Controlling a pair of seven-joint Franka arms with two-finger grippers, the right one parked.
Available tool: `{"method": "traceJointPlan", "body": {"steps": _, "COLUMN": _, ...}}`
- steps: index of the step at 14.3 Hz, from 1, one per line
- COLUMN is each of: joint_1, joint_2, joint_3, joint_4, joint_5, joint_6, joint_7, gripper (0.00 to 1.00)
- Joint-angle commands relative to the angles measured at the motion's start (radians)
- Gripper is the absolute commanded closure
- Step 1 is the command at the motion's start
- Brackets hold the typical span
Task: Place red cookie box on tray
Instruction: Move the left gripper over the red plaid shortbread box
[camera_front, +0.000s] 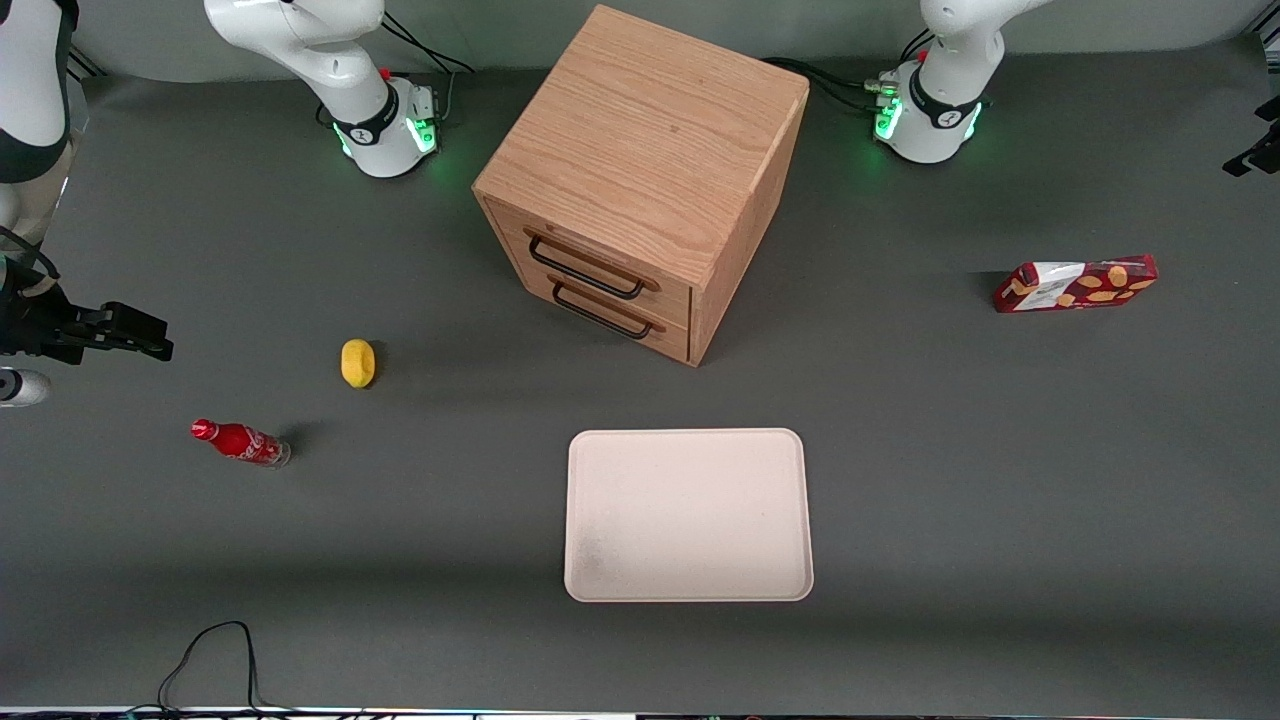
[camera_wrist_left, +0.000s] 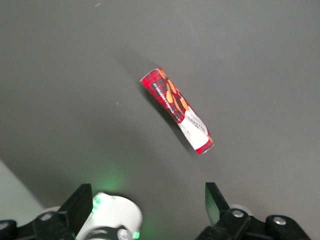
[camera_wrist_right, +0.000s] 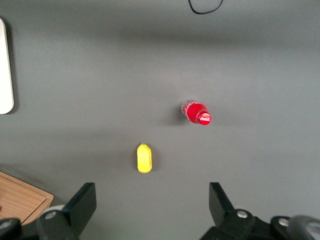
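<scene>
The red cookie box lies flat on the grey table toward the working arm's end, its white label end turned toward the wooden cabinet. The cream-pink tray lies nearer the front camera than the cabinet, with nothing on it. In the left wrist view my left gripper is open and holds nothing. It hangs high above the table, well apart from the box, which lies slanted below it. Both fingertips show dark at the frame's edge.
A wooden two-drawer cabinet stands at mid-table with both drawers shut. A yellow lemon and a small red soda bottle lie toward the parked arm's end. A black cable loops at the table's front edge.
</scene>
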Motion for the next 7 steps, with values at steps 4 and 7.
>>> {"method": "traceJointPlan", "body": {"steps": 4, "joint_1": 0.0, "joint_2": -0.096, "joint_3": -0.01, "joint_4": -0.1, "joint_5": -0.006, "joint_6": 0.109, "joint_7": -0.462, "gripper": 0.0}}
{"method": "traceJointPlan", "body": {"steps": 7, "joint_1": 0.0, "joint_2": -0.105, "joint_3": -0.01, "joint_4": -0.127, "joint_5": -0.006, "joint_6": 0.137, "joint_7": -0.551, "gripper": 0.0}}
